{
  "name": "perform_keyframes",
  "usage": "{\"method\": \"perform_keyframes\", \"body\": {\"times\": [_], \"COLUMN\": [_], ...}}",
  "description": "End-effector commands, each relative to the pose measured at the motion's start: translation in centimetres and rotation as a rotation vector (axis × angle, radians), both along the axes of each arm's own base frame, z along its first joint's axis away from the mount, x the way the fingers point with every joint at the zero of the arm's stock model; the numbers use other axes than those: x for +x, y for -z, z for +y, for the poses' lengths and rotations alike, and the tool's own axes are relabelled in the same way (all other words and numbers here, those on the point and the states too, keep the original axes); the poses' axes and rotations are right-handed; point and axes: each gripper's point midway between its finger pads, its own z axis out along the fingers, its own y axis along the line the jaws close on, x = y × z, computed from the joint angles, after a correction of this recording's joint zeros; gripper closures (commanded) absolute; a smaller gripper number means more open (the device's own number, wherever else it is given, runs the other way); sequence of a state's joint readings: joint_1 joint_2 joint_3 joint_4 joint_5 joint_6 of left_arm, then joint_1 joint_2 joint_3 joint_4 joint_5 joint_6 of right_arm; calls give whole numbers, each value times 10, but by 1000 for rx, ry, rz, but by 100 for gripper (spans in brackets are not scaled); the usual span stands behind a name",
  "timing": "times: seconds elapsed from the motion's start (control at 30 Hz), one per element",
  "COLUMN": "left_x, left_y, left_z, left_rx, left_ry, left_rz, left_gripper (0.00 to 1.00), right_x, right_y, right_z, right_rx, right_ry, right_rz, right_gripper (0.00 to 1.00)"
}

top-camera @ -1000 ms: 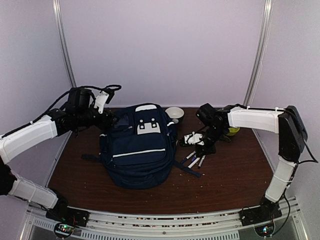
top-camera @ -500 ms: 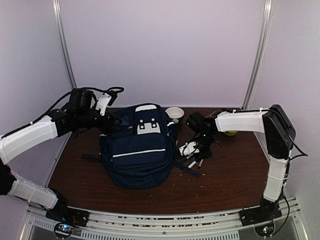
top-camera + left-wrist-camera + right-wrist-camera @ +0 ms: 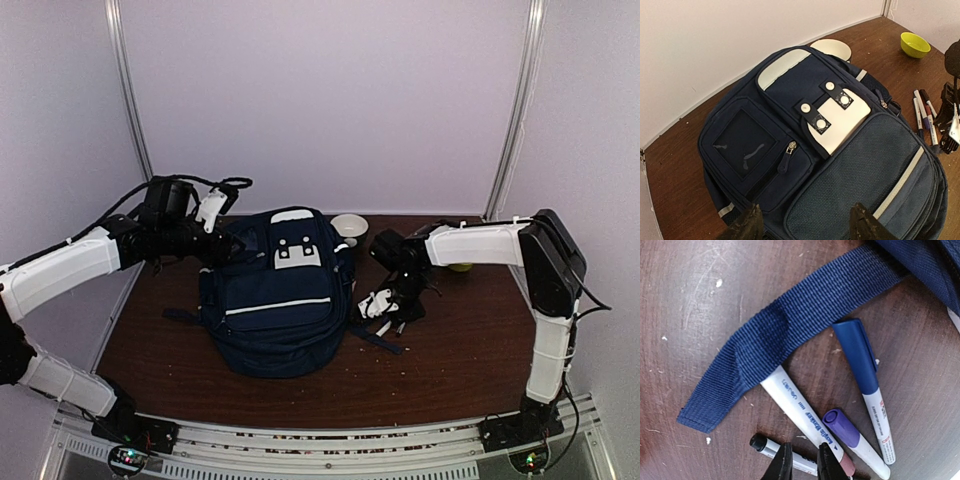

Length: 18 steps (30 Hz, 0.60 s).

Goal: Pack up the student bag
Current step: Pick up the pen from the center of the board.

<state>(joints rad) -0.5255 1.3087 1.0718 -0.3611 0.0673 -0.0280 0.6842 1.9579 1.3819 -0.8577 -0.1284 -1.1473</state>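
Hovering over markers, right gripper flanks bag strap.

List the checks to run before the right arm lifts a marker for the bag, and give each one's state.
1. Student bag has an open compartment to receive a marker: not ok. No opening shows in the left wrist view.
2. Left gripper is free to help open it: ok. Its fingers are wide apart over the bag and hold nothing.
3. Right gripper is lined up on a marker: ok. Its fingers straddle the black-capped marker.
4. Grip on that marker is firm: cannot tell. The gap is narrow and the contact is hidden.
5. Strap is clear of the markers: not ok. It lies across the end of the white marker.
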Motion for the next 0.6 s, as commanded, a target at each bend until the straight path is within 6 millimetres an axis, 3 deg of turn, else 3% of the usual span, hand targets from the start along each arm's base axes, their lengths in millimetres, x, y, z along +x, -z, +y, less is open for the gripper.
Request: {"method": "perform_keyframes", "body": {"times": [0.0, 0.4, 0.57], "left_x": [4, 1, -1], "left_y": [-20, -25, -26], "left_z": [-4, -3, -4], "left_rx": [-26, -36, -43], "left_ry": [6, 10, 16], "left_rz": [-48, -59, -57], "left_gripper": [39, 39, 39], "right_x": [-6, -11, -12], "right_y": [3, 23, 26], "right_z": [-2, 7, 6], "right_rx": [-40, -117, -131], "right_ry": [-22, -79, -90], "right_rz": [13, -14, -21], "right_gripper": [82, 82, 77]}}
